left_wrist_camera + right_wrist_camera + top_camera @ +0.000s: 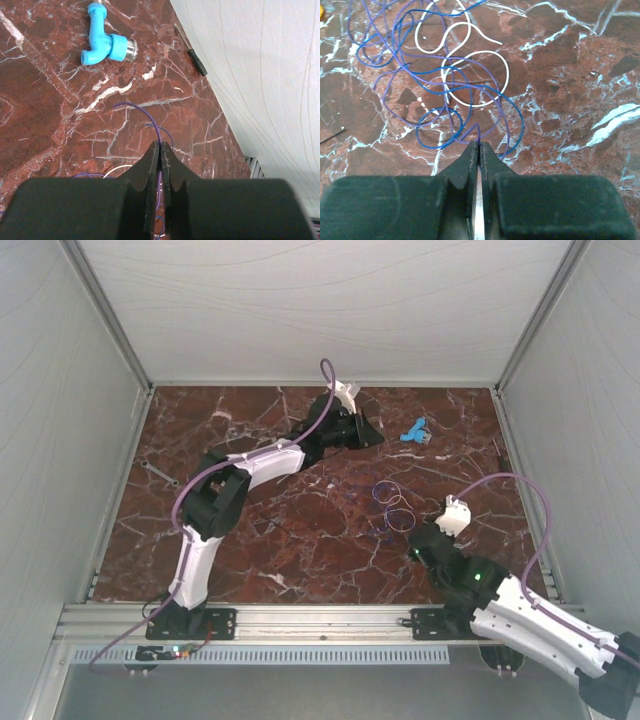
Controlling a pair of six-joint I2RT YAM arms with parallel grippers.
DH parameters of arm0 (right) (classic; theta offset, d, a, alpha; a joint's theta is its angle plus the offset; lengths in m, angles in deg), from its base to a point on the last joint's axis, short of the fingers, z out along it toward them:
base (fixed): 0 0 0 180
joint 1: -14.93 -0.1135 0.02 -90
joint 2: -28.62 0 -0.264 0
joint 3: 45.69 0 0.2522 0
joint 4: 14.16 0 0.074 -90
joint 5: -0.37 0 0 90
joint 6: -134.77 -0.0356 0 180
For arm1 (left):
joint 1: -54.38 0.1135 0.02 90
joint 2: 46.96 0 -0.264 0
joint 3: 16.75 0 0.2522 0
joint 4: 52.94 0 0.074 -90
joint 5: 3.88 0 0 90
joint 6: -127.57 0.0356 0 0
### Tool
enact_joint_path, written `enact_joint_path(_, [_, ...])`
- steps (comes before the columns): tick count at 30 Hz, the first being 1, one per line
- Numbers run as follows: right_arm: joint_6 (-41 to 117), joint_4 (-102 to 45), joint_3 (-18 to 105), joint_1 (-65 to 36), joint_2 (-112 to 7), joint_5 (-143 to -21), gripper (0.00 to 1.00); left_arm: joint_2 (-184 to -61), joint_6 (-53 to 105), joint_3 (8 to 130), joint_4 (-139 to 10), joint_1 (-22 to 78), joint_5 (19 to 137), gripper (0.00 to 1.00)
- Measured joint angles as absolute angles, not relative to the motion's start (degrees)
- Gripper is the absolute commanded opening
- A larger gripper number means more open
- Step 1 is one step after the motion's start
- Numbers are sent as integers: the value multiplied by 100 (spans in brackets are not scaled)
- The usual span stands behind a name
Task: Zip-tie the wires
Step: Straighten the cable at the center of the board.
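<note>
The wires (392, 505) are a small tangle of thin purple, blue and white loops on the red marble table (300, 540), right of centre. In the right wrist view the wires (450, 75) spread out just ahead of the jaws. My right gripper (479, 144) is shut, pinching a purple strand at its tips; in the top view it (418, 536) sits at the tangle's near right edge. My left gripper (161, 146) is shut on another purple strand (150, 117) that arcs away over the table. In the top view it (372, 432) is beyond the tangle.
A blue tap-shaped plastic part (415, 432) lies right of the left gripper in the top view, but ahead and to the left in the left wrist view (105, 45). A black-handled screwdriver (197, 62) lies by the right wall. A thin pale strip (160, 473) lies at the table's left edge. White walls enclose the table.
</note>
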State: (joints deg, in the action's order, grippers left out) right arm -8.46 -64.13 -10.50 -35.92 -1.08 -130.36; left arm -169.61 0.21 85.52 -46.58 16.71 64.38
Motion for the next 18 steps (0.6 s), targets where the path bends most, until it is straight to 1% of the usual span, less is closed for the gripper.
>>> enact_joint_path(4, [-912,-6374,-1166,-3284,-193,-12798,0,-17106,-12,8585,-4669,1671,6431,0])
enact_joint_path(10, [-899,-6192,-1312,-2856,-304,-12343,6,-17176,-36,8585,-4660,1671,6379,0])
enact_joint_path(18, [-813,-5794,-1413,-2447,-645,-11875,6,-17294,-170,8578,-4566,1643,6235,0])
